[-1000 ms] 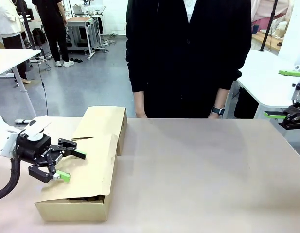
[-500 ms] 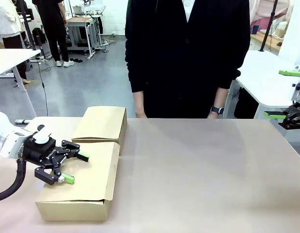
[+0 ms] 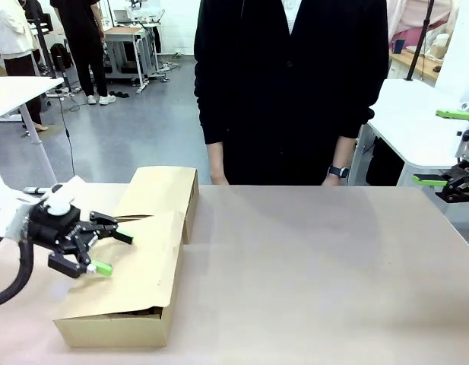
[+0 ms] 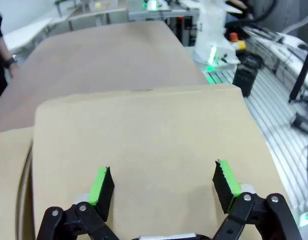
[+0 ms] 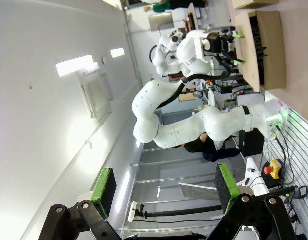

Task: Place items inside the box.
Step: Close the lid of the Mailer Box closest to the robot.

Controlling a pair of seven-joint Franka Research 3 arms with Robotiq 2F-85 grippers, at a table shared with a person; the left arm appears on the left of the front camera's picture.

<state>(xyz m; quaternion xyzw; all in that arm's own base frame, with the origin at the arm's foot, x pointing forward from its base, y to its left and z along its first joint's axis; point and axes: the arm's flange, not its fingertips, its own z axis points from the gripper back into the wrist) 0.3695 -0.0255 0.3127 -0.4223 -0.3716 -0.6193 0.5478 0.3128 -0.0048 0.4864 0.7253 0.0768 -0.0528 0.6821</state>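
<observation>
Left gripper (image 3: 106,252), open and empty, over the box (image 3: 120,323); flap lid (image 3: 135,268) has sprung up again, closing unfinished.

- A smaller tan carton (image 3: 163,192) sits closed on the brown table (image 3: 318,266).
- A person in black (image 3: 291,84), wristwatch (image 3: 340,172) showing, stands at the far edge.

Plain tan box (image 3: 139,281), black left gripper (image 3: 111,252) with green pads, beige table (image 3: 318,274).
</observation>
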